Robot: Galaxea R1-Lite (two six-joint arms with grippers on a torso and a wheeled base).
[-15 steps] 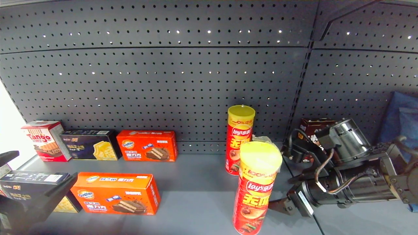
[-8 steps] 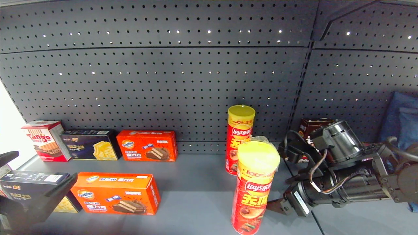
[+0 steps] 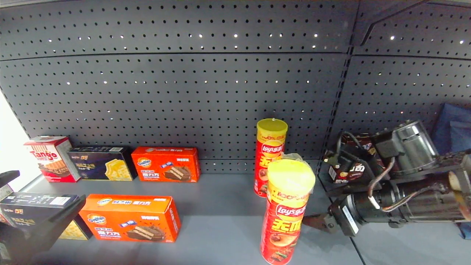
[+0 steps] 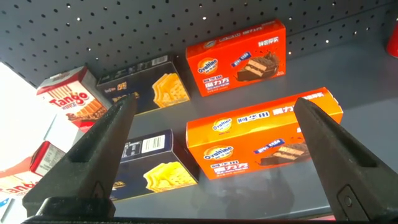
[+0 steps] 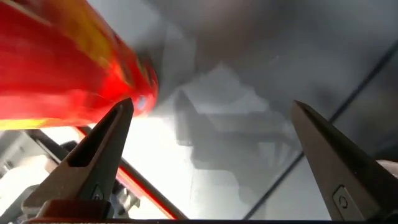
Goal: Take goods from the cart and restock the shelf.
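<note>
Near can (image 3: 287, 213) stands upright before far can (image 3: 271, 154) as a shelf (image 3: 220, 206) row, with right gripper (image 5: 208, 115) and left gripper (image 4: 214, 102) spread empty.

Head camera looks down over the shelf (image 3: 220, 217). Left wrist camera shares its boxes (image 4: 264, 134), closer; right wrist camera hugs the can (image 5: 62, 68).

The front can (image 3: 285, 217) and rear can (image 3: 270, 154) each carry a logo roundel over big yellow characters. The red-white box (image 3: 49, 158) bears a red wordmark. The rear orange box (image 3: 165, 164) and front orange box (image 3: 130, 218) show a round logo and white characters. The near dark box (image 3: 36, 206) has a white barcode label.
</note>
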